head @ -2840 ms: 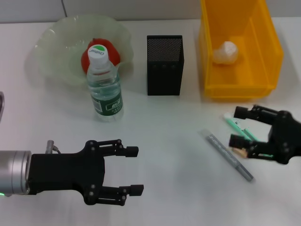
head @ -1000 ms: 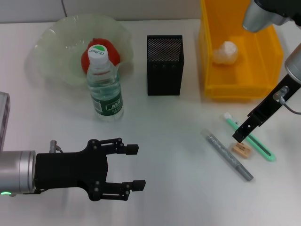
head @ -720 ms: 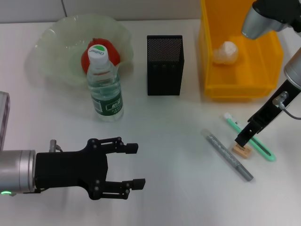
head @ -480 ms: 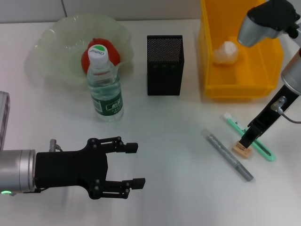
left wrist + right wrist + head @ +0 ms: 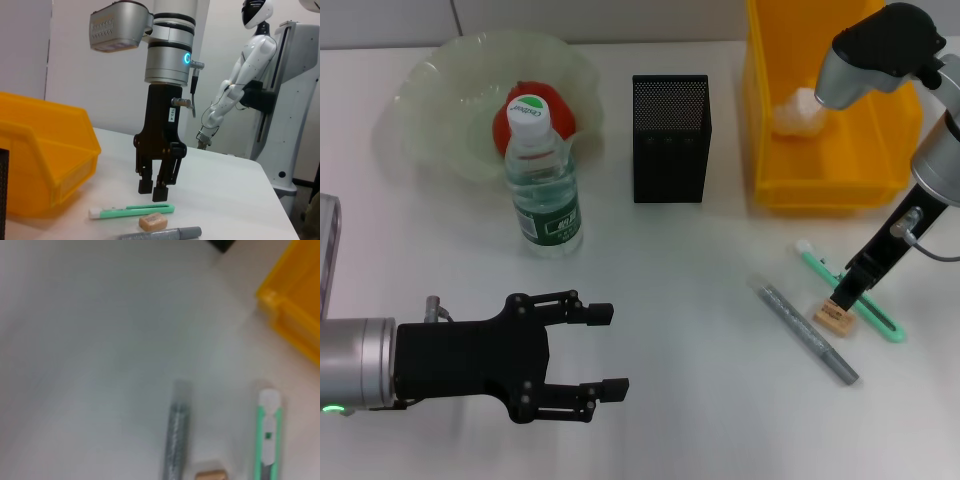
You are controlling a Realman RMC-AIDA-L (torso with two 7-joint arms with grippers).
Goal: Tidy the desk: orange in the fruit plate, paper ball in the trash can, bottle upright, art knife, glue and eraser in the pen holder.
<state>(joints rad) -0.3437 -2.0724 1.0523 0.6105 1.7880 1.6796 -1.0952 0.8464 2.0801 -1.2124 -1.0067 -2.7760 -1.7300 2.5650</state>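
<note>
The orange (image 5: 500, 128) lies in the pale green fruit plate (image 5: 430, 90). The bottle (image 5: 545, 200) stands upright in front of it. The paper ball (image 5: 800, 112) sits in the yellow trash can (image 5: 825, 185). The green art knife (image 5: 882, 320), tan eraser (image 5: 835, 318) and grey glue stick (image 5: 805, 330) lie on the desk at the right, also seen as art knife (image 5: 132, 210), eraser (image 5: 152, 221) and glue (image 5: 160, 233). My right gripper (image 5: 846, 293) (image 5: 152, 190) points straight down just above the knife and eraser, fingers apart and empty. My left gripper (image 5: 608, 350) hovers open at the front left.
The black mesh pen holder (image 5: 670, 150) stands mid-desk between the bottle and the trash can. The right wrist view shows the glue (image 5: 177, 440), knife (image 5: 267, 440) and a corner of the bin (image 5: 295, 305). A white humanoid robot (image 5: 250, 65) stands beyond the desk.
My right gripper has turned from lying flat to pointing down, then shifted slightly right to stand over the knife and eraser. The left arm and all objects have stayed still.
</note>
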